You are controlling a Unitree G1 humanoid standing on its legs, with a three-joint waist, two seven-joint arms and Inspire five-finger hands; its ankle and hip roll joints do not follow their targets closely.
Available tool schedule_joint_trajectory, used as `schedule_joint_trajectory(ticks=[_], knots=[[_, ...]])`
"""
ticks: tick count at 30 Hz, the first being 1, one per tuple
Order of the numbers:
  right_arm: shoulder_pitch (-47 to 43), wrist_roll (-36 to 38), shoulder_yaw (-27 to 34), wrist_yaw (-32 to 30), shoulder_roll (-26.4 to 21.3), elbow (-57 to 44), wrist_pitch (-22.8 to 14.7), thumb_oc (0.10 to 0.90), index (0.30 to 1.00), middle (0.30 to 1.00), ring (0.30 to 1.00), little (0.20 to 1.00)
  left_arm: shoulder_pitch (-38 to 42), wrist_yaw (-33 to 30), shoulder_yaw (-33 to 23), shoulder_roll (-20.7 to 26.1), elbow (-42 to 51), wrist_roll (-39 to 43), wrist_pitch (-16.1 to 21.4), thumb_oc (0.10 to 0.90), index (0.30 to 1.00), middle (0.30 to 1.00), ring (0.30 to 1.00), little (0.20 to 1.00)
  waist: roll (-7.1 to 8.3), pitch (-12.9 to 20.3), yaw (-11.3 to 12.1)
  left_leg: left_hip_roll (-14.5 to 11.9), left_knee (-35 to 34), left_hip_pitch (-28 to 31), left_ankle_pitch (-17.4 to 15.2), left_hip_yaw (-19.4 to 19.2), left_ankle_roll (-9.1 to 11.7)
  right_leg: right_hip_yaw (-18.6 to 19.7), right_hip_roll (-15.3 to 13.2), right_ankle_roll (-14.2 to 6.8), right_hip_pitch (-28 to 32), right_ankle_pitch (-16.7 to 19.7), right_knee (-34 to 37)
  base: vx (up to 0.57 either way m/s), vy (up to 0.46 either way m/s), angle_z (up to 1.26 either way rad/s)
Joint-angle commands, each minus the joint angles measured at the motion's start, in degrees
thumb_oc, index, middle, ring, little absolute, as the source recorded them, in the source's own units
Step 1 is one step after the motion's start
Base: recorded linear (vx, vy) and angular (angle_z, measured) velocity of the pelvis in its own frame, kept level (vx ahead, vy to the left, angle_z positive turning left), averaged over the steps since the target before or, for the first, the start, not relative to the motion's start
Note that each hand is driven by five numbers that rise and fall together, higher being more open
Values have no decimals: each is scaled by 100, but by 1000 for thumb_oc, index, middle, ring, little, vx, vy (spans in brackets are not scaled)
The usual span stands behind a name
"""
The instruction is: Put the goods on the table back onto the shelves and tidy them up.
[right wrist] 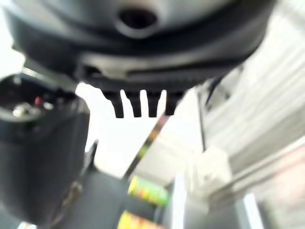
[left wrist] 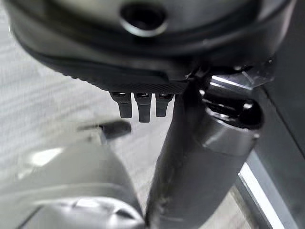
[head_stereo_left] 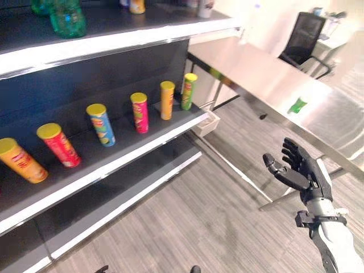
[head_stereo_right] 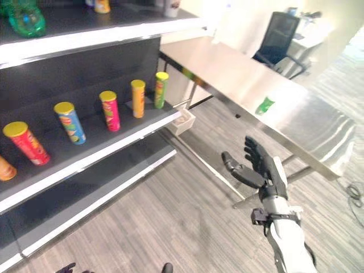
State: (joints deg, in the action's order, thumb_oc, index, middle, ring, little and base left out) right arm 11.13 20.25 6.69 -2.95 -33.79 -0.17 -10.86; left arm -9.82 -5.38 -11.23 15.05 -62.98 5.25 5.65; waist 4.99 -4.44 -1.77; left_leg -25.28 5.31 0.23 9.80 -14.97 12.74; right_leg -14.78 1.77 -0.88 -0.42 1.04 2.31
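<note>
While the right hand (head_stereo_left: 300,170) hangs empty, fingers spread, over the floor short of the table (head_stereo_left: 318,108), the step in hand looks like the reach: approach side-on, low, close round mid-body. Green bottle (head_stereo_left: 297,105) stands upright mid-table, small, translucent. Left hand (left wrist: 140,102): fingers straight, empty.

Six crisp tubes stand in a row on the middle shelf: orange (head_stereo_left: 20,161), red (head_stereo_left: 58,145), blue (head_stereo_left: 100,124), pink (head_stereo_left: 140,112), a second orange (head_stereo_left: 166,99) and green (head_stereo_left: 189,90). On the far top shelf sit two green bottles (head_stereo_left: 67,17) and one yellow can (head_stereo_left: 136,5). One green bottle (head_stereo_left: 297,104) stands on the table (head_stereo_left: 267,74) to the right. One black chair (head_stereo_left: 301,37) stands behind it.
</note>
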Motion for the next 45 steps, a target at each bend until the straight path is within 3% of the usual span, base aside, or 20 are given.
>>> schedule_joint_trajectory(ticks=[1,2,5,6,7,9,10,11,15,19,24,26,28,30,31,35,36,38,41,45], knots=[[-538,-94,491,-305,-209,-403,-320,800,900,900,900,900,23,73,333,594,435,161,188,800,900,900,900,900,171,12,289,784,982,85,-493,909,-799,405,-255,-414,-429,-61,-95,119,-87,-129],[-684,-15,414,-357,-179,-300,-274,800,900,900,900,900,-3,145,533,445,581,370,195,800,900,900,900,900,198,-50,335,1321,999,-161,-967,1379,-976,717,-221,-383,-295,-124,-102,113,-87,-89],[-754,7,476,-400,-233,-256,-284,800,900,900,900,900,15,187,713,363,659,398,211,800,900,900,900,900,181,-135,347,1563,747,-479,-1231,1546,-1006,909,-271,-382,-234,-184,-98,102,1,-59],[-854,-63,483,-466,-286,-225,-314,800,900,900,900,900,31,220,855,315,654,377,200,800,900,900,900,900,72,-269,439,2013,454,-831,-1145,1966,-969,1090,-179,-362,-128,-224,-124,73,52,-103],[-857,-63,484,-466,-284,-225,-314,800,900,900,900,900,35,220,855,317,653,377,200,800,900,900,900,900,82,-255,424,2026,429,-847,-1111,1976,-971,1078,-192,-365,-149,-216,-122,71,30,-36],[-1034,-16,417,-634,-261,-95,-348,800,900,900,900,900,49,245,1026,226,589,379,193,800,900,900,900,900,-173,-402,545,2566,-360,-1299,-596,2627,-934,1368,62,-320,2,-340,-193,130,48,-47],[-1035,-16,414,-636,-265,-93,-349,800,900,900,900,900,48,244,1026,223,589,380,193,800,900,900,900,900,-170,-411,546,2568,-400,-1265,-580,2623,-935,1372,56,-320,14,-354,-201,253,73,-86],[-1167,-25,349,-757,-253,53,-318,800,900,900,900,900,76,267,1079,188,546,384,181,800,900,900,900,900,-305,-495,592,2760,-774,-1661,-351,2584,-893,1534,187,-258,140,-474,-219,155,35,-84],[-1206,-104,331,-814,-175,-29,-191,800,900,900,900,900,13,266,997,95,469,332,111,800,900,900,900,900,-476,-529,711,2794,-985,-1918,-82,2199,-834,1961,339,-190,532,-715,-205,311,125,-71],[-1213,-272,283,-725,-67,-102,-100,800,900,900,900,900,-83,223,854,-2,290,293,91,800,900,900,900,900,-576,-351,783,2652,-1031,-1591,205,2131,-891,2373,189,-279,841,-903,-164,315,231,-68],[-1312,-419,227,-698,90,-93,-61,800,900,900,900,900,-23,178,800,42,236,297,84,800,900,900,900,900,-391,-145,886,2663,-882,-1312,79,1835,-1081,2519,-335,-558,860,-995,-575,286,229,-56],[-1376,-505,214,-744,133,-121,-93,800,900,900,900,900,58,147,818,110,307,363,89,800,900,900,900,900,-315,-142,865,2706,-825,-1145,-86,1739,-1186,2476,-504,-746,543,-704,-1339,221,175,-48],[-1606,-570,194,-787,164,-220,-154,800,900,900,900,900,147,120,881,252,514,456,74,800,900,900,900,900,-313,-317,681,2736,-855,-783,-293,1680,-1381,2261,-665,-834,-158,148,-2669,148,204,-21],[-1700,-543,145,-805,202,-141,-178,800,900,900,900,900,174,103,887,320,538,488,82,800,900,900,900,900,-321,-364,657,2736,-879,-675,-351,1658,-1412,2121,-740,-768,-304,212,-2920,138,170,-14],[-1719,-549,81,-806,275,-121,-180,800,900,900,900,900,177,92,838,338,632,541,68,800,900,900,900,900,-360,-364,656,2699,-882,-500,-474,1619,-1438,1752,-967,-703,-520,216,-2991,228,178,-8],[-1802,-558,204,-866,198,-108,-209,800,900,900,900,900,273,98,961,343,715,524,112,800,900,900,900,900,-389,-382,546,2692,-898,-270,-749,1690,-1402,1048,-1073,-728,-932,-20,-1599,192,35,-12],[-1803,-555,206,-865,195,-104,-212,800,900,900,900,900,276,97,963,342,712,525,112,800,900,900,900,900,-403,-391,528,2681,-894,-255,-764,1714,-1398,1017,-1064,-726,-886,-14,-1558,138,-32,0],[-1777,-452,383,-920,183,-154,-278,800,900,900,900,900,405,112,1033,337,680,440,109,800,900,900,900,900,-369,-513,309,2801,-818,18,-984,1942,-1399,1194,-851,-919,-1388,317,-552,255,-43,27],[-1738,-453,450,-931,200,-220,-286,800,900,900,900,900,461,104,1007,304,623,381,105,800,900,900,900,900,-405,-627,185,2760,-748,231,-1143,2068,-1362,1130,-731,-1027,-1618,500,-89,222,-30,70],[-1831,-401,354,-938,220,-280,-322,800,900,900,900,900,480,89,995,274,540,348,94,800,900,900,900,900,-258,-642,125,2737,-793,561,-1387,2205,-1328,1000,-694,-1091,-1676,786,195,256,-117,50]])
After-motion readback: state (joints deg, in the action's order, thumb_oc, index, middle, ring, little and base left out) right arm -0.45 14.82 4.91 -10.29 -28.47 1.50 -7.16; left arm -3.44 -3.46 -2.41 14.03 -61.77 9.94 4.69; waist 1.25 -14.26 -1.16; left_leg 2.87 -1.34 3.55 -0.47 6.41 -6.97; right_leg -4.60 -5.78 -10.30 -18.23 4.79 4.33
